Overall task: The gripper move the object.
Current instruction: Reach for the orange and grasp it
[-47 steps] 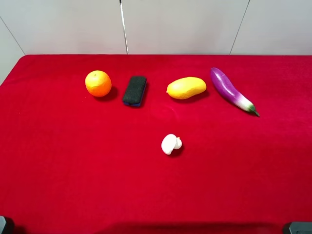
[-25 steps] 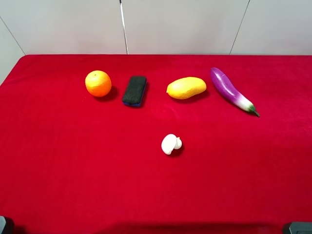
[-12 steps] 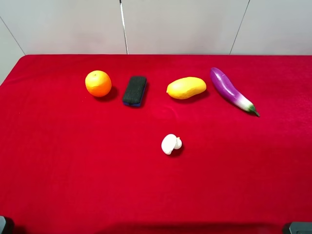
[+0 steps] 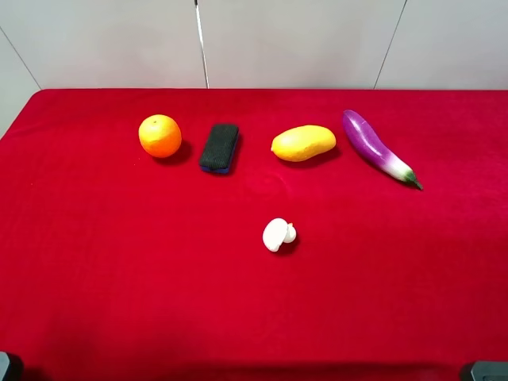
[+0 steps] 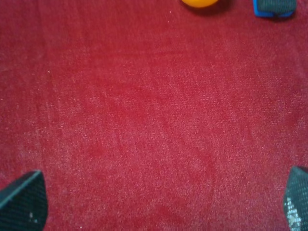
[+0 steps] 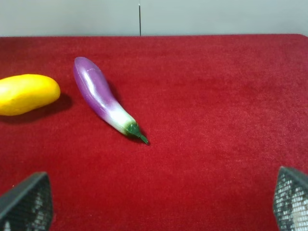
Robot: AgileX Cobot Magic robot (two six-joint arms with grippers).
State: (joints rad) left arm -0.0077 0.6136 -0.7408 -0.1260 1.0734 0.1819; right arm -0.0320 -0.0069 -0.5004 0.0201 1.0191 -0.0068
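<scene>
Nothing had moved on the worktop (image 4: 119, 286); my left hand (image 5: 160, 204) and right hand (image 6: 159, 199) gaped wide, empty; orange (image 4: 159, 136) untouched.

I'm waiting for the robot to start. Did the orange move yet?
No. The orange is still just left of the black eraser, same gap as before.

Lighting is bright, even and diffuse in all views; the table (image 4: 95, 302) reads matte and uniformly lit. Shadows are short and soft-edged, lying right of the orange (image 4: 159, 136), mango (image 4: 302, 143) and mushroom (image 4: 275, 235), so the light comes from the left. The exterior view is sharp. The eggplant (image 6: 98, 96) carries a faint sheen. The left wrist view is soft and grainy. The fingertips (image 5: 21, 204) of the left gripper (image 5: 159, 201) and right gripper (image 6: 159, 202) are out of focus.
</scene>
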